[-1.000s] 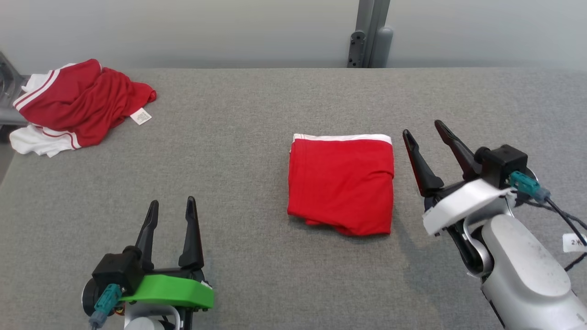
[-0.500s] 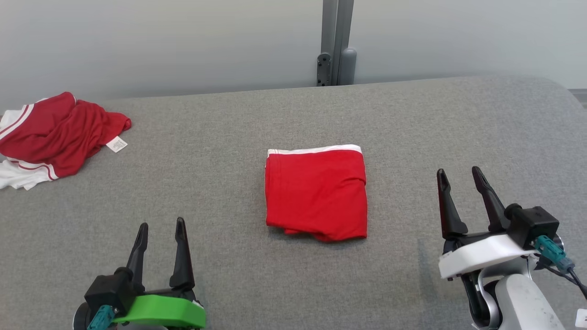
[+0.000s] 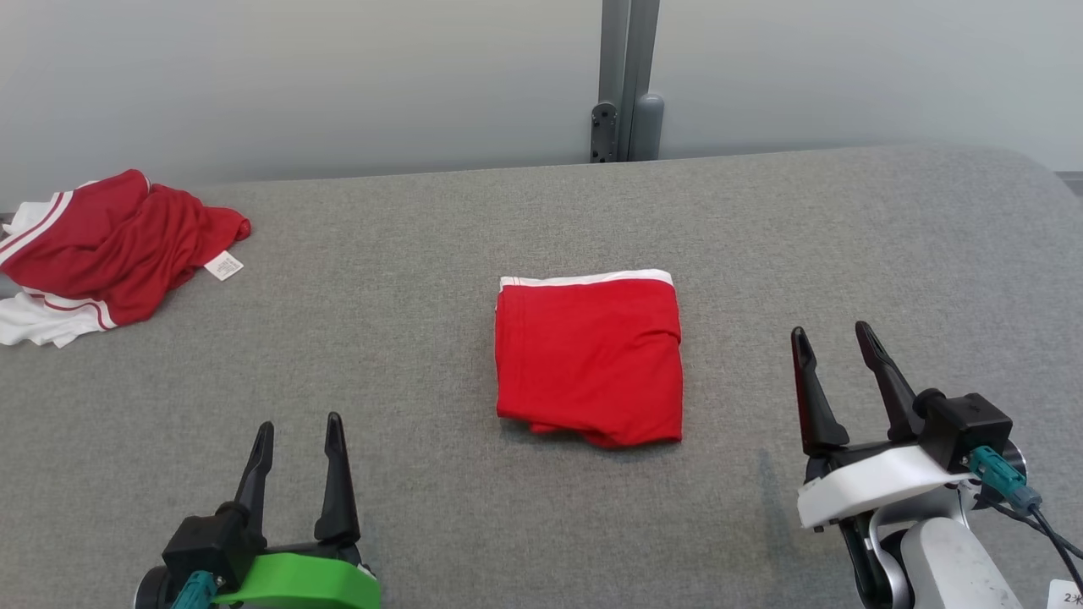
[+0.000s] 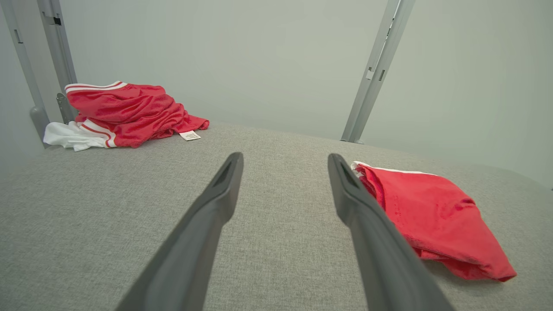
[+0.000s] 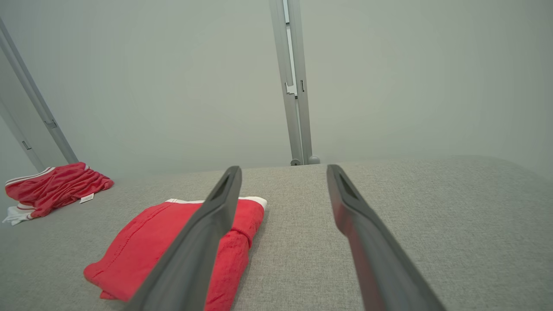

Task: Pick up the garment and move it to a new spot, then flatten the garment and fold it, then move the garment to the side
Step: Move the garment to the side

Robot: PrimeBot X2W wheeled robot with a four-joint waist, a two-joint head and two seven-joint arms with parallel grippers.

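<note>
Now folded, red shorts (image 3: 589,359) mid-worktop (image 3: 381,338), flanked by left claw (image 3: 299,421) and right claw (image 3: 830,328), both spread, empty. Likely to unfold if pinched by the top layer only and dragged aside.

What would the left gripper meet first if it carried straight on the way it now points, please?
Either bare table or the far wall: the left gripper points into the gap between the crumpled pile on its left and the folded garment on its right. Whether it grazes the table before the wall is unclear.
</note>
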